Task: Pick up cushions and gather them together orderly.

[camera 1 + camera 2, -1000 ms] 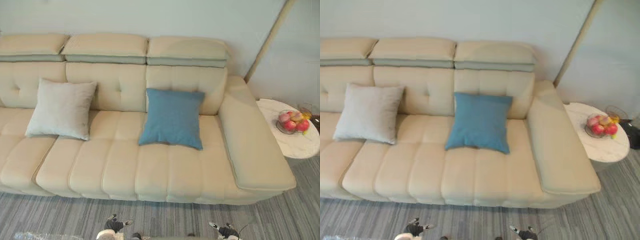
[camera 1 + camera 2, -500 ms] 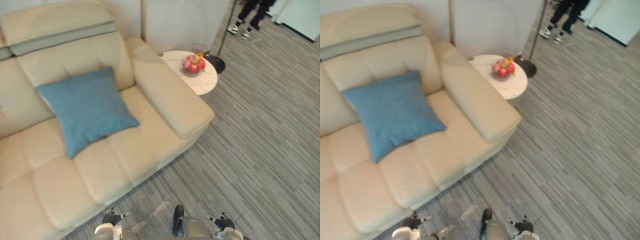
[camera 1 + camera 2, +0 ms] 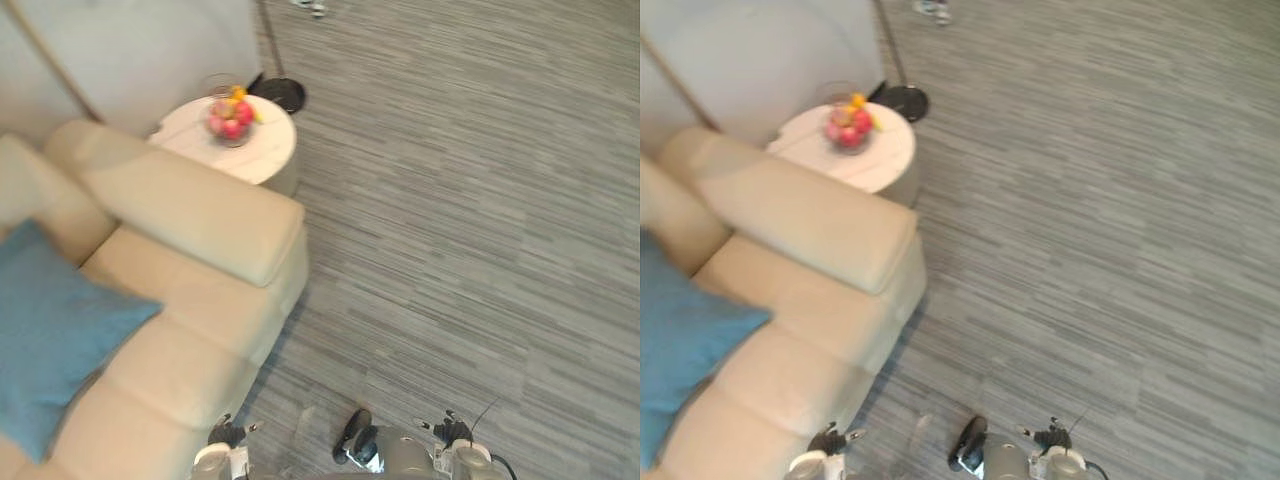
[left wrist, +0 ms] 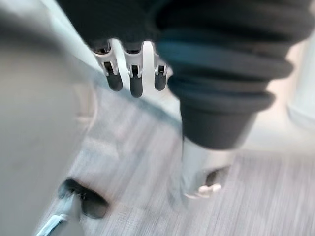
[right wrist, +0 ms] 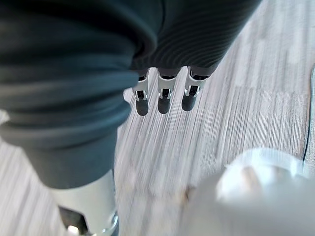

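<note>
Heads up, both hands are empty: your left hand (image 4: 136, 78) and right hand (image 5: 164, 101) hang with fingers straight and apart, gripping nothing. The blue cushion (image 3: 45, 330) sits on the sofa (image 3: 190, 210) at the lower left of the head view, so I'd square up to it before reaching, then take it by an edge. Upper left, the bowl (image 3: 230, 118) on the round tabletop (image 3: 270, 155) holds red and yellow fruit, so leave that alone.

blue cushion (image 3: 45, 335): 8 o'clock, cut by the edge, three corners visible.
sofa (image 3: 190, 215): runs off the edge from 7 to 10 o'clock.
fruit bowl (image 3: 230, 118): 11 o'clock, fruit too small to identify.
person's shoe (image 3: 312, 6): 12 o'clock, cropped.
</note>
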Available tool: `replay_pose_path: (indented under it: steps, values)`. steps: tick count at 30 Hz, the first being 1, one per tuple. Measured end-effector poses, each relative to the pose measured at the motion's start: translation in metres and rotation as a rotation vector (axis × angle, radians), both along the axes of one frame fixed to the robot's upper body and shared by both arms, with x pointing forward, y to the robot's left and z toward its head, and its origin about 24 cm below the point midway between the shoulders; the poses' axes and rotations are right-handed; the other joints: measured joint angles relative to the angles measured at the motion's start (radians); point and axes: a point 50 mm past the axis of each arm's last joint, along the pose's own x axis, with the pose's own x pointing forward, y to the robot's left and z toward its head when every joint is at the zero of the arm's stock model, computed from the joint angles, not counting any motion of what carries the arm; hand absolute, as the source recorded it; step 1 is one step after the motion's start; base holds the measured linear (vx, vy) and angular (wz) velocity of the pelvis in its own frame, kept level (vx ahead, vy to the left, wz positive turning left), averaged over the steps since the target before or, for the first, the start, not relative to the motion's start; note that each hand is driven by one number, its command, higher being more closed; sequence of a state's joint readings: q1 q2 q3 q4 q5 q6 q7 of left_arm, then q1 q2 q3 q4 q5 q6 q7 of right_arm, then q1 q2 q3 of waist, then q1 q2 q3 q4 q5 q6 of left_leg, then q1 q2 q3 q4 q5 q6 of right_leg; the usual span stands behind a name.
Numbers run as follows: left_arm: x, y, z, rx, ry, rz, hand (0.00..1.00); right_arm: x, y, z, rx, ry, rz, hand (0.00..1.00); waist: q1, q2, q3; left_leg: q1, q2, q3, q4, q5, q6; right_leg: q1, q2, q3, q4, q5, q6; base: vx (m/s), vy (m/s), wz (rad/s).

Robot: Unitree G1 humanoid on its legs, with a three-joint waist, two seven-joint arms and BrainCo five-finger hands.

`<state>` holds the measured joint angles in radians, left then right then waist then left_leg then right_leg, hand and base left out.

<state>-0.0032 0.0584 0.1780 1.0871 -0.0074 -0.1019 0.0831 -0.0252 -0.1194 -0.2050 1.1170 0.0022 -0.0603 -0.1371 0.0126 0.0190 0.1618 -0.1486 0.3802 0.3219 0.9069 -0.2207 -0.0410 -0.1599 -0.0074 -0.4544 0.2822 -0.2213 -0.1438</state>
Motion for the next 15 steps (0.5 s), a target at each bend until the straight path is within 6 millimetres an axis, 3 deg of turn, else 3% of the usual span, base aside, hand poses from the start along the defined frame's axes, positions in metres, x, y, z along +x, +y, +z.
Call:
replay_pose_path:
  steps: [1, 4, 5, 6, 7, 8, 9, 10, 11, 12, 13, 14, 15]
  values:
    - [0.0, -0.001, 0.0, -0.003, 0.0, -0.006, 0.0, -0.003, -0.003, 0.0, -0.003, 0.005, -0.016, 0.0, -0.001, -0.011, 0.01, -0.026, -0.066, -0.034, -0.033, -0.022, -0.006, 0.04, 0.01, 0.055, -0.025, 0.002, 0.002, 0.33, -0.097, -1.36]
    - [0.003, -0.007, 0.001, -0.021, -0.017, -0.014, 0.0, -0.012, -0.009, -0.002, -0.01, 0.021, -0.055, 0.0, 0.0, 0.002, 0.011, -0.087, -0.225, -0.084, -0.255, -0.055, -0.027, 0.108, 0.027, 0.184, -0.082, 0.015, 0.021, 0.28, -0.02, -1.29]
    - [0.004, -0.011, 0.001, -0.032, -0.02, -0.016, 0.0, -0.011, -0.01, -0.001, -0.006, 0.01, -0.077, 0.0, 0.004, 0.012, 0.018, -0.115, -0.306, -0.157, -0.411, -0.051, -0.035, 0.132, 0.033, 0.243, -0.108, 0.023, 0.035, 0.34, 0.055, -1.26]
    - [0.005, -0.012, 0.001, -0.034, -0.022, -0.017, 0.0, -0.011, -0.01, -0.001, -0.005, 0.01, -0.079, 0.0, 0.007, 0.017, 0.017, -0.117, -0.326, -0.186, -0.459, -0.043, -0.045, 0.139, 0.035, 0.259, -0.119, 0.026, 0.039, 0.29, 0.067, -1.31]
    - [0.006, -0.015, 0.001, -0.043, -0.025, -0.019, 0.0, -0.013, -0.012, -0.001, -0.008, 0.013, -0.086, 0.0, 0.02, 0.029, 0.017, -0.124, -0.374, -0.267, -0.601, 0.011, -0.061, 0.163, 0.047, 0.3, -0.152, 0.035, 0.055, 0.32, 0.104, -1.33]
    - [0.004, -0.018, 0.0, -0.055, -0.019, -0.01, 0.0, -0.021, -0.008, -0.004, 0.002, 0.031, -0.091, 0.0, 0.032, 0.04, 0.011, -0.115, -0.382, -0.31, -0.644, 0.148, 0.005, 0.195, 0.068, 0.348, -0.185, 0.035, 0.066, 0.33, 0.117, -1.29]
    - [0.003, -0.019, -0.001, -0.063, -0.018, -0.004, 0.0, -0.021, -0.006, -0.004, 0.007, 0.03, -0.093, 0.0, 0.034, 0.041, 0.011, -0.109, -0.38, -0.307, -0.642, 0.161, 0.034, 0.203, 0.072, 0.359, -0.184, 0.031, 0.072, 0.35, 0.117, -1.03]
    - [0.005, -0.015, 0.0, -0.059, -0.025, 0.01, 0.0, -0.017, 0.003, -0.004, 0.025, 0.012, -0.102, 0.0, 0.035, 0.026, 0.013, -0.081, -0.377, -0.265, -0.638, 0.145, 0.044, 0.215, 0.058, 0.381, -0.167, 0.019, 0.09, 0.34, 0.072, -1.04]
    - [0.007, -0.012, 0.002, -0.058, -0.037, 0.021, 0.0, -0.012, 0.012, -0.002, 0.044, -0.032, -0.104, 0.0, 0.042, 0.004, 0.024, -0.035, -0.357, -0.198, -0.647, 0.106, 0.048, 0.183, 0.043, 0.381, -0.063, -0.011, 0.139, 0.31, 0.059, -1.07]
    - [0.008, -0.011, 0.002, -0.058, -0.042, 0.021, 0.0, -0.011, 0.015, -0.002, 0.049, -0.037, -0.104, 0.0, 0.048, 0.0, 0.025, -0.026, -0.353, -0.183, -0.647, 0.097, 0.048, 0.171, 0.04, 0.376, -0.033, -0.02, 0.154, 0.32, 0.071, -1.2]
    - [0.008, -0.01, 0.003, -0.057, -0.043, 0.019, 0.0, -0.011, 0.02, -0.003, 0.063, -0.04, -0.104, 0.0, 0.052, -0.01, 0.021, 0.001, -0.345, -0.139, -0.653, 0.083, 0.055, 0.136, 0.021, 0.345, 0.054, -0.044, 0.194, 0.23, 0.074, -1.14]
    - [0.006, -0.008, 0.002, -0.054, -0.034, 0.018, 0.0, -0.009, 0.021, -0.002, 0.066, -0.047, -0.1, 0.0, 0.051, -0.02, 0.014, 0.051, -0.342, -0.073, -0.685, 0.08, 0.058, 0.09, -0.03, 0.259, 0.161, -0.064, 0.223, 0.22, 0.074, -1.12]
    - [0.005, -0.008, 0.002, -0.053, -0.031, 0.017, 0.0, -0.008, 0.022, -0.002, 0.067, -0.048, -0.097, 0.0, 0.051, -0.02, 0.013, 0.061, -0.34, -0.06, -0.693, 0.08, 0.058, 0.083, -0.042, 0.237, 0.175, -0.065, 0.222, 0.2, 0.064, -1.19]
